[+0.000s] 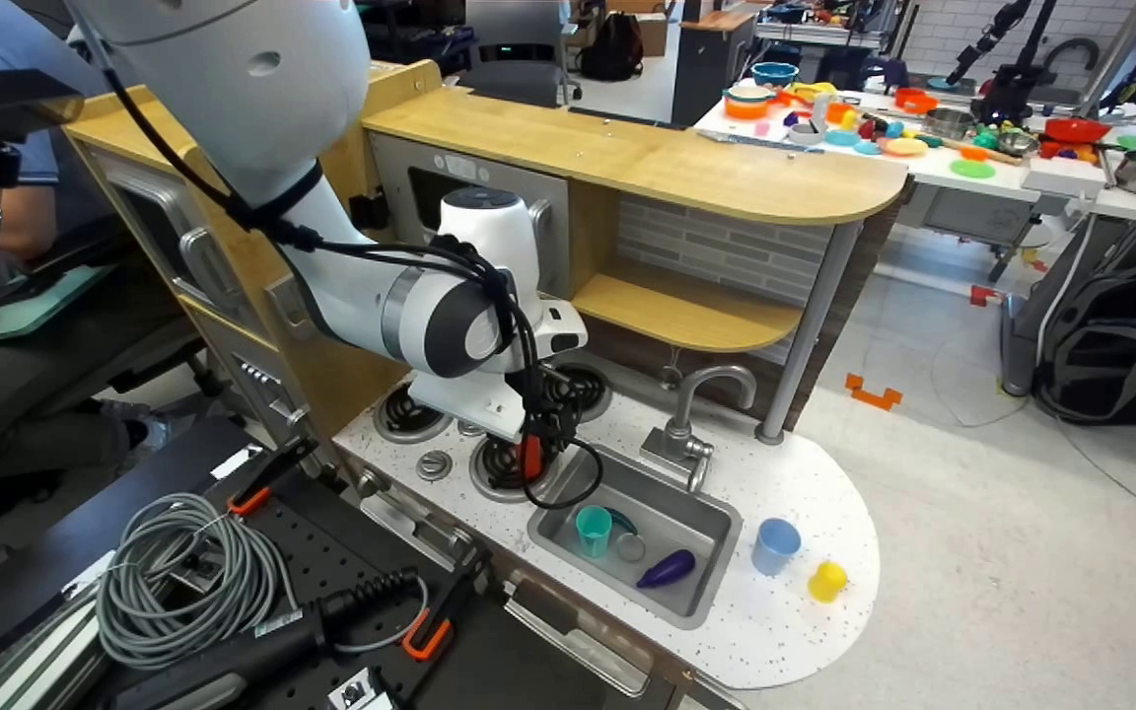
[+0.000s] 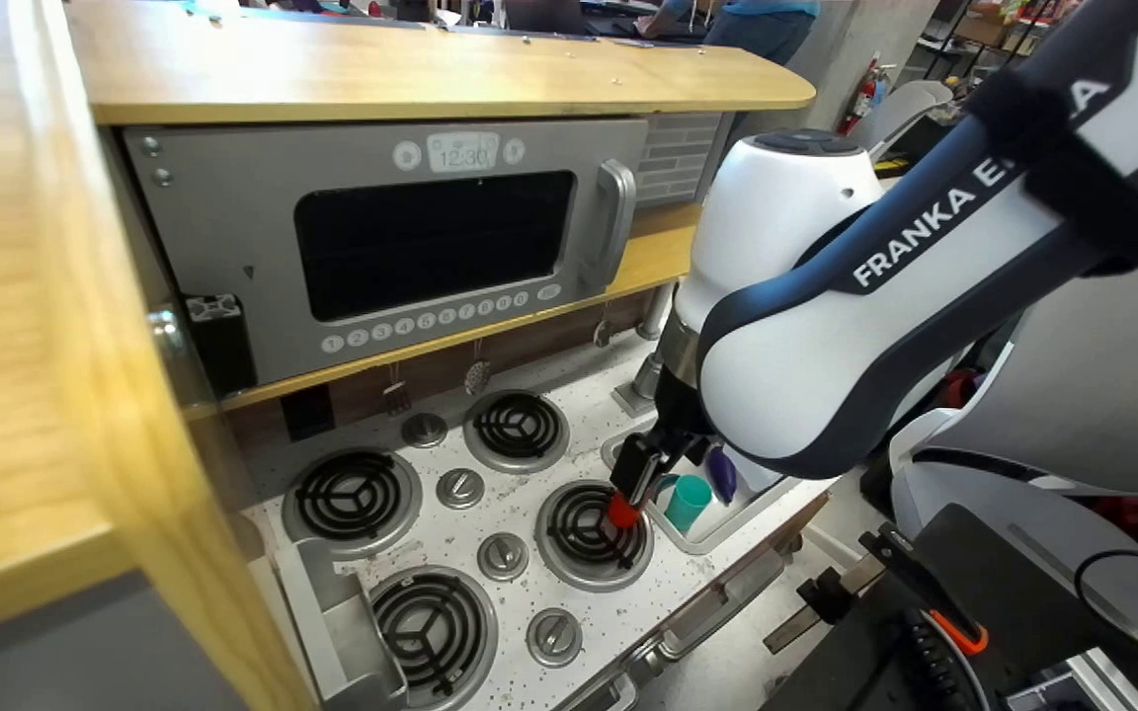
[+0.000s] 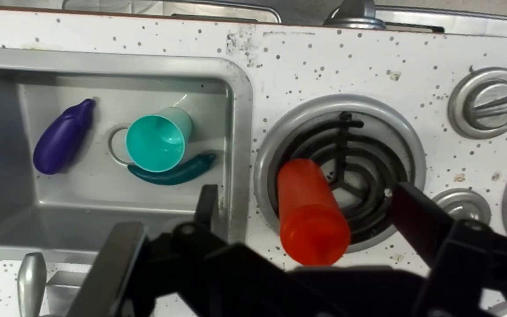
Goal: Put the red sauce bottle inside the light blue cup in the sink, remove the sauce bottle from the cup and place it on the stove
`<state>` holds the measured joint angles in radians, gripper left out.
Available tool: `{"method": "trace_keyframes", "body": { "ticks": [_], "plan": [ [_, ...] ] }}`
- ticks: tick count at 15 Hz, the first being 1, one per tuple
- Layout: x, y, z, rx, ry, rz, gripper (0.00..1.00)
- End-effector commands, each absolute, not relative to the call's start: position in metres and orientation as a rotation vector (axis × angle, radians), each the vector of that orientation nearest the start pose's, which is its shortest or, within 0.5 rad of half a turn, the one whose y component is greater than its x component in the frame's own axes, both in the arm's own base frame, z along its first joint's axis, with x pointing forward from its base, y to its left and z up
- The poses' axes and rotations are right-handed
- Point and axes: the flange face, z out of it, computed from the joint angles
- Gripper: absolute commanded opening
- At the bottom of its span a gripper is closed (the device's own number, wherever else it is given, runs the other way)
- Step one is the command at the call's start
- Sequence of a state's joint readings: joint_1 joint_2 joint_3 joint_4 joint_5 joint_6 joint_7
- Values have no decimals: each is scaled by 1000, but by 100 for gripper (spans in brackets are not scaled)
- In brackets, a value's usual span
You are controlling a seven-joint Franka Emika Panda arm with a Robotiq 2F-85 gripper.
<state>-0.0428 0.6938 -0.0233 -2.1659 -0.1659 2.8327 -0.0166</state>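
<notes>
End effector [image 3: 305, 191] spread around red sauce bottle [image 3: 313, 213], stove burner [image 3: 340, 171] partly hidden behind.

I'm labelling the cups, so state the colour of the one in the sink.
The cup is turquoise, a blue-green; it shows best in the wrist view.

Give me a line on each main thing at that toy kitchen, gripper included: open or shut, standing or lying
Gripper: open
Red sauce bottle: upright on the burner beside the sink
Turquoise cup: upright in the sink, nothing visible inside
Purple eggplant: lying in the sink
Dark teal vegetable: lying in the sink
Faucet: no water visible
Microwave door: shut
Blue cup: upright, it seems, on the countertop
Yellow object: which way up unclear
</notes>
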Motion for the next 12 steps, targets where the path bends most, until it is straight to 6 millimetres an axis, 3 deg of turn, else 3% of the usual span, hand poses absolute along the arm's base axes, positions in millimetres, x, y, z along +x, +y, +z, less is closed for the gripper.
{"method": "trace_keyframes", "body": {
  "ticks": [1,8,10,12],
  "plan": [
    [545,-20,56,-3210,-247,-26,100],
    [550,-11,46,-3235,-280,-123,97],
    [551,-11,44,-3226,-262,-103,77],
    [552,-13,43,-3228,-241,-95,64]
  ]
}}
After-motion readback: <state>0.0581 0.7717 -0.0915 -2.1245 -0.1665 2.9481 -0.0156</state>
